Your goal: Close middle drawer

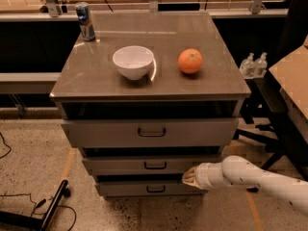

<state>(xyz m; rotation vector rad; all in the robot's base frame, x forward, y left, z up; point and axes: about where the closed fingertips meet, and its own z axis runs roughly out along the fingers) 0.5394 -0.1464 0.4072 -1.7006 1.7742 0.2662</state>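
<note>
Camera view, our notes:
- We see grey cabinet [144, 96] with three drawers.
- middle drawer [115, 165] sits below taller top drawer [106, 133] and above bottom drawer [120, 189]. Dark gap above its front, small loop handle [155, 165] at centre.
- gripper [189, 176] at right end of middle drawer front, by its lower edge. Contact: we cannot tell. Claw clenched or released: we cannot tell.
- White arm [255, 179] reaches in from right.
- On cabinet top: bowl [133, 61], orange [190, 61], can [86, 21].

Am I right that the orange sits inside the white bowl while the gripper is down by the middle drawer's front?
Not quite: the camera view shows the orange beside the white bowl, apart from it. The gripper is indeed down by the front of the middle drawer.
</note>
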